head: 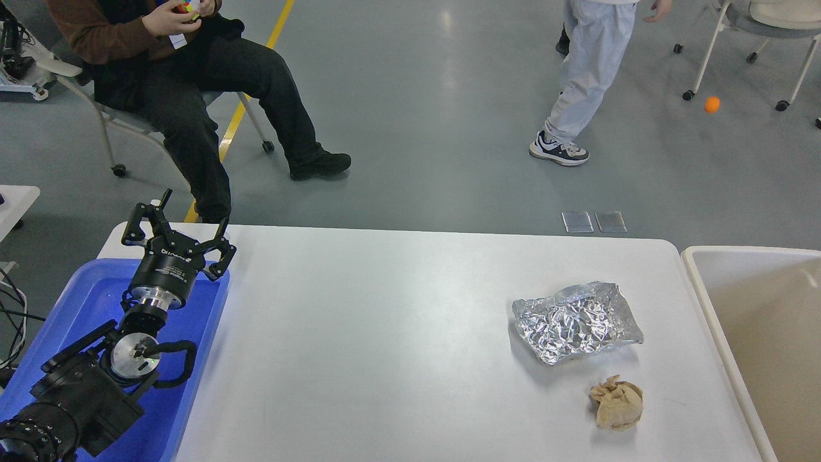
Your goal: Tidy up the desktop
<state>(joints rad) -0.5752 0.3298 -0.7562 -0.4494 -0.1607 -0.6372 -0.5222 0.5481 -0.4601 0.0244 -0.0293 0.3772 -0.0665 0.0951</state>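
The white desktop (385,333) fills the middle of the head view. A crumpled sheet of silver foil (575,321) lies on its right part. A crumpled ball of brown paper (616,402) lies just in front of the foil. My left gripper (181,224) is open and empty, held above the far end of the blue tray (199,359), far left of both scraps. My right gripper is out of view.
A beige-white bin (763,340) stands against the table's right edge. A seated person (192,70) is beyond the far left corner. A standing person (587,70) and an orange ball (712,104) are on the floor beyond.
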